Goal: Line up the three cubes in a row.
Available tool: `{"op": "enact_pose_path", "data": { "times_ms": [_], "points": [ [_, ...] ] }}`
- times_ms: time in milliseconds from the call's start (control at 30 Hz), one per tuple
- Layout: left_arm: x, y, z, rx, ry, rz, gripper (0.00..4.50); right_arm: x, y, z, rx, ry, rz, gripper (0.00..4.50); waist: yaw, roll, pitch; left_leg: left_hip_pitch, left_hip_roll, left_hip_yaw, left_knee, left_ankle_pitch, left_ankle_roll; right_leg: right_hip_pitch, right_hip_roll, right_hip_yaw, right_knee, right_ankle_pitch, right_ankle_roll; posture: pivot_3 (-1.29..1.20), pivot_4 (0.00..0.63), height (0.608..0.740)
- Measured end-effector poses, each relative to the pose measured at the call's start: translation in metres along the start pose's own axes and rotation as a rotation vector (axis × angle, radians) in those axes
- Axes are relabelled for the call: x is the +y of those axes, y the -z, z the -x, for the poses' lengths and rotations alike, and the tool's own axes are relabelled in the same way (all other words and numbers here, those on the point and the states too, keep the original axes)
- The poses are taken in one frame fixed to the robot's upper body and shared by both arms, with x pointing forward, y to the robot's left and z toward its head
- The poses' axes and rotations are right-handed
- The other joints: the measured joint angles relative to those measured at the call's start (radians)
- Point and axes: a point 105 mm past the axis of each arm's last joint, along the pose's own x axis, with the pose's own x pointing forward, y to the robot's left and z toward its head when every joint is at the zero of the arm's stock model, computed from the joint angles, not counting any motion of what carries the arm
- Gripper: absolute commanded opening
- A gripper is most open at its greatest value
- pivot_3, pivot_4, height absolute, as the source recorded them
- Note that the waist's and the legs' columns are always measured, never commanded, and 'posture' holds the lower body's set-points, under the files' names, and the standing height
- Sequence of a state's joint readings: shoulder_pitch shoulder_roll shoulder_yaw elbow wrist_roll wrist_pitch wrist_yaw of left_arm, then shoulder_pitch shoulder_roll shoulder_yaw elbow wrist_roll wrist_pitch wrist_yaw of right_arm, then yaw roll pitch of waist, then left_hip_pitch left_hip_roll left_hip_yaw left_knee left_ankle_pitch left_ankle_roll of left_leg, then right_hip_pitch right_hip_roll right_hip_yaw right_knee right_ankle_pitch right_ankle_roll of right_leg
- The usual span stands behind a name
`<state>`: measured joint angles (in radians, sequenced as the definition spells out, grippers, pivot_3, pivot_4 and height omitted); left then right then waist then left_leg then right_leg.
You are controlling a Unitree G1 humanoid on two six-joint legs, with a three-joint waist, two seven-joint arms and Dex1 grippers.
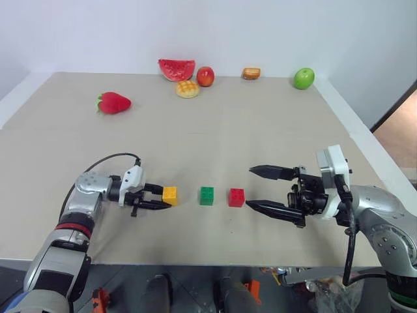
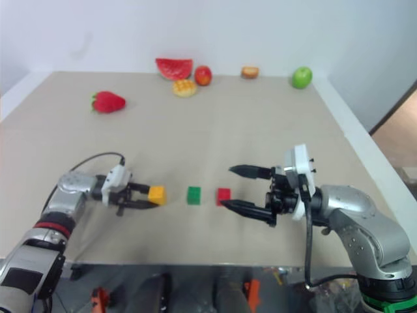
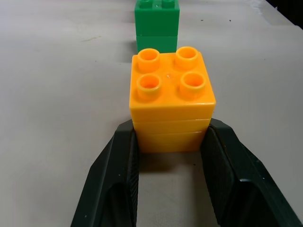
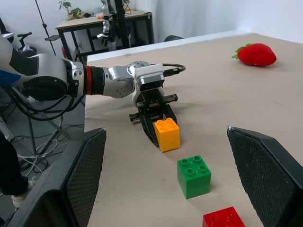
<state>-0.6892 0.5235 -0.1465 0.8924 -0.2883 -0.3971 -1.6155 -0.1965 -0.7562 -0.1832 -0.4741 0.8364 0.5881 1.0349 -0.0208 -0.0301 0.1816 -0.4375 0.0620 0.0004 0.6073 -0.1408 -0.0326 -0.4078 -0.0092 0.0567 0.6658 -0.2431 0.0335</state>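
Three cubes lie in a line near the table's front edge: orange-yellow (image 1: pixel 169 195), green (image 1: pixel 206 195) and red (image 1: pixel 236 197). My left gripper (image 1: pixel 164 197) reaches in from the left and is shut on the orange-yellow cube (image 3: pixel 170 94). Its black fingers (image 3: pixel 118 179) clamp the cube's lower sides, and the cube rests on the table. The green cube (image 3: pixel 157 23) sits just beyond it. My right gripper (image 1: pixel 249 188) hovers open just right of the red cube, pointing left, with nothing between its fingers (image 4: pixel 80 184).
Toy foods line the far side of the table (image 1: pixel 273 130): a strawberry (image 1: pixel 114 102), a watermelon slice (image 1: pixel 176 68), a round yellow waffle (image 1: pixel 187 89), a red apple (image 1: pixel 205 76), a small bread-like piece (image 1: pixel 251 73) and a green apple (image 1: pixel 303 78).
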Motion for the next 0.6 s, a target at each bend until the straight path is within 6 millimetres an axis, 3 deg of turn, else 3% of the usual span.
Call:
{"op": "enact_pose_path", "data": {
  "times_ms": [600],
  "points": [
    [0.005, -0.009, -0.017, -0.013, 0.045, -0.042, 1.28, -0.006, 0.002, 0.0, 0.005, 0.011, -0.004, 4.24, 0.004, 0.0, 0.0, -0.006, -0.007, 0.001, 0.001, 0.002, 0.003, 0.0, -0.009, -0.003, 0.0, -0.004, 0.008, 0.0, 0.15, 0.74]
  ]
}}
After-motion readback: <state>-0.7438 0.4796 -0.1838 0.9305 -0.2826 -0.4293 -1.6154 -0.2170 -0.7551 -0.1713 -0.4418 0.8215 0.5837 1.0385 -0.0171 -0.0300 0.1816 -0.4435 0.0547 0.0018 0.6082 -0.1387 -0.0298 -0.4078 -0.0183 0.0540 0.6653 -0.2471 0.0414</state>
